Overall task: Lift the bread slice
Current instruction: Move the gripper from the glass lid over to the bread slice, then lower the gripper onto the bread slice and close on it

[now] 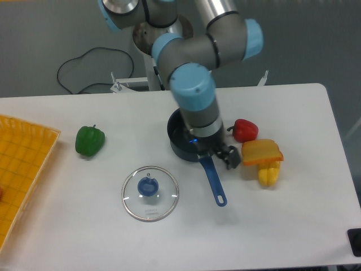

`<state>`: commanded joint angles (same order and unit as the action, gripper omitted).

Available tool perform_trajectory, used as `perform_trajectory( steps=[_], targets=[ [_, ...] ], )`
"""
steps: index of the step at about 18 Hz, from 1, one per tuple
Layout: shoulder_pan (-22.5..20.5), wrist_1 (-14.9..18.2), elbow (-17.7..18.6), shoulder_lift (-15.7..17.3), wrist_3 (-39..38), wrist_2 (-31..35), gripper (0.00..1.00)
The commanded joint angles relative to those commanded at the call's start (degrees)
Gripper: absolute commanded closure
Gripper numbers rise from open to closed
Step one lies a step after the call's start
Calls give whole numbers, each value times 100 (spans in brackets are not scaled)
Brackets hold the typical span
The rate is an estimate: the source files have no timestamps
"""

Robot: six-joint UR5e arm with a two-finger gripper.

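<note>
The flat, roughly square yellow-orange bread slice [262, 152] with its darker crust edge lay on the white desk [293, 226], resting partly on a yellow bell pepper [268, 174] and just beside a red bell pepper [245, 130]. The robot's black claw [223, 156] hung just left of the slice, over the blue handle of the dark saucepan [192, 141]; whether its fingers were apart or together I could not tell. Because the slice sat tilted on the pepper, a grasp could slip, or nudge either pepper away.
</note>
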<state>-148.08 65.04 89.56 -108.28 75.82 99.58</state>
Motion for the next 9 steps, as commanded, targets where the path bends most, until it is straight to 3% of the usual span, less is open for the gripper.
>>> perform_trajectory(
  steps=[3,5,7,9],
  targets=[
    [-484,-17,-44,-167,949,-228,0],
    [-739,-123,-184,-552,1625,-238,0],
    [-766,-281,-316,-834,2338,-202,0],
    [-880,-281,-396,-896,2551,-237,0]
  ],
)
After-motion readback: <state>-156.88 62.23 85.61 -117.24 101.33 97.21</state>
